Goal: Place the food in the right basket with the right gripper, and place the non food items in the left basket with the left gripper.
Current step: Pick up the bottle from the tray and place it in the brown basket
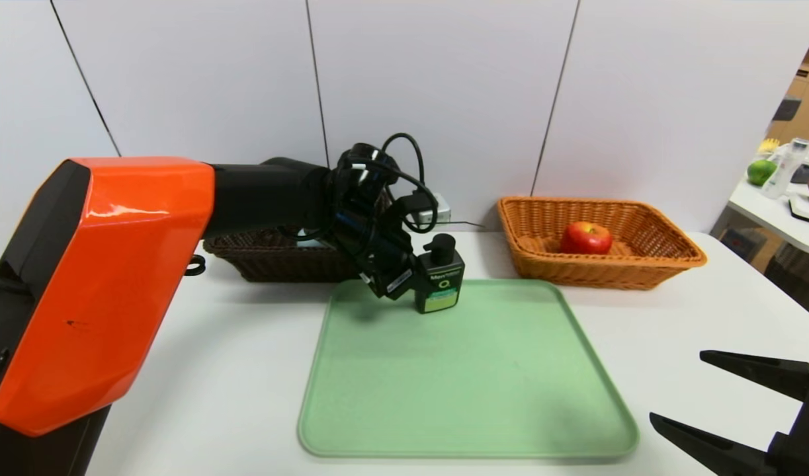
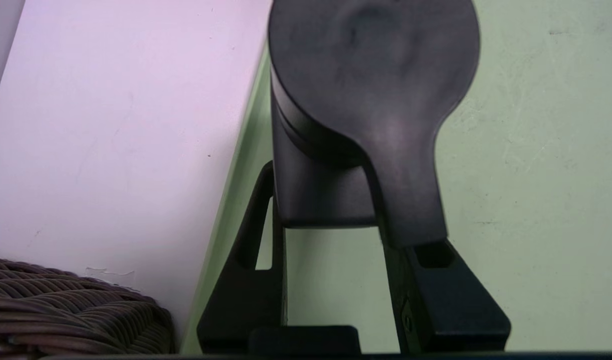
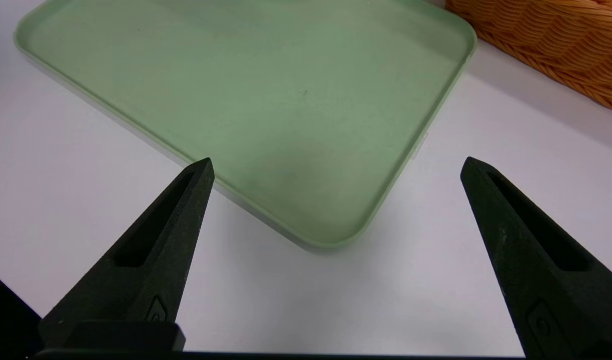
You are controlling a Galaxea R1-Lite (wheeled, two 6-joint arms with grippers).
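The white worktop (image 1: pixel 245 370) carries a green tray (image 1: pixel 470 396), and the left pincer (image 1: pixel 414 281) reaches over the tray's far-left corner, its jaws drawn in on either side of the black pump bottle (image 1: pixel 439 274) that stands upright there. In the left wrist view the bottle (image 2: pixel 336 165) sits between the two black jaws with both looking pressed to its sides, so I take it as gripped, though only high on the body and near the tips. The dark left basket (image 1: pixel 278 254) lies just behind and to the left of this pincer, close by; something pale shows inside it, too hidden to name. The orange right basket (image 1: pixel 602 244) is well off to the pincer's right, with the red apple (image 1: pixel 586 238) already in it. The right pincer (image 1: pixel 741 403) idles at the near right corner, jaws wide and empty. The risks I see: the smooth, top-heavy bottle could pivot or slip in such a shallow hold on lifting, or clip the near basket rim if carried too low, and tip out onto the worktop.
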